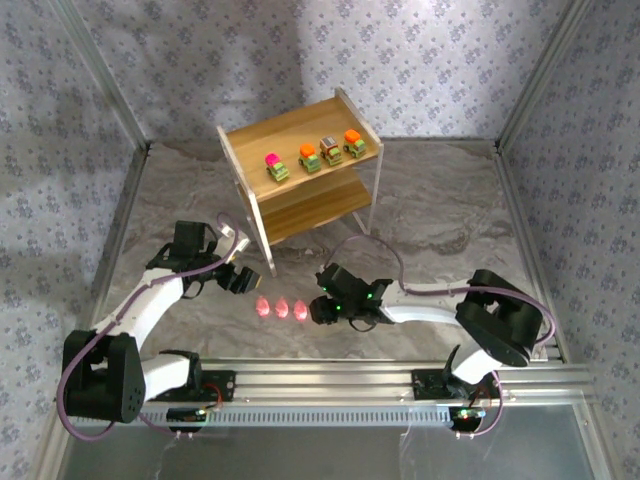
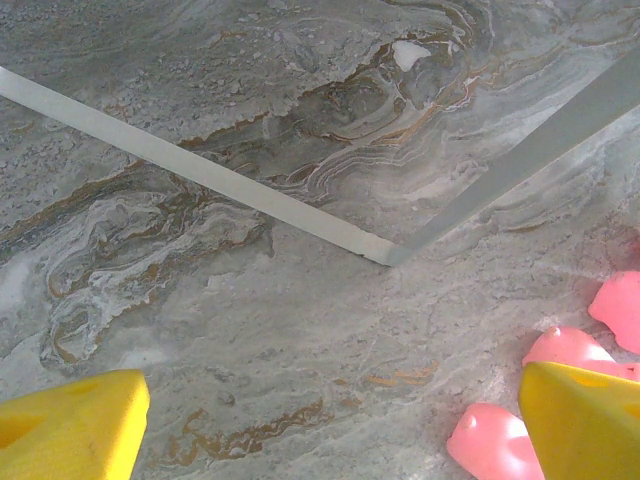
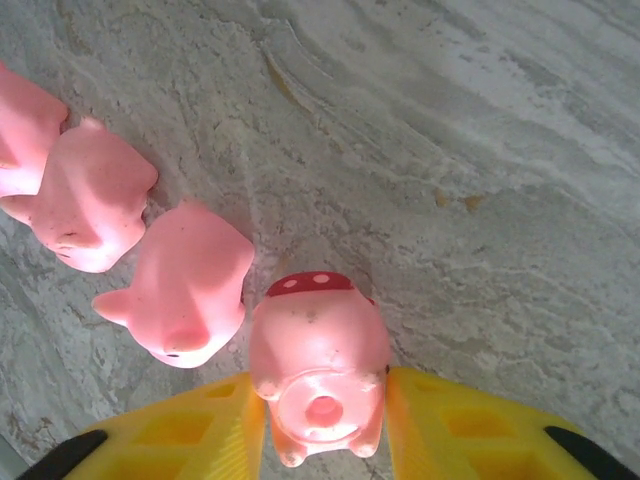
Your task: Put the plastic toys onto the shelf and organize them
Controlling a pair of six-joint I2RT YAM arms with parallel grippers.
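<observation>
Marbled grey surface (image 1: pixel 440 220) carries the wooden shelf (image 1: pixel 290 130). My left claw (image 2: pixel 330 400) gapes wide, holding nothing. My right claw (image 3: pixel 322 395) brackets one pink figure (image 3: pixel 318 350) snugly (gripping or not, I cannot tell). Four little cars (image 1: pixel 312 158) line the shelf's top tier. Three pink figures (image 1: pixel 282 307) lie in a row on the surface between my claws.

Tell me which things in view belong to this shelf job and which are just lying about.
Job: shelf; four toy cars on its top tier; three pink figures on the marbled tabletop; fourth pink figure between the right gripper's fingers.
Not the job: marbled tabletop; metal rail at the near edge; patterned walls.
</observation>
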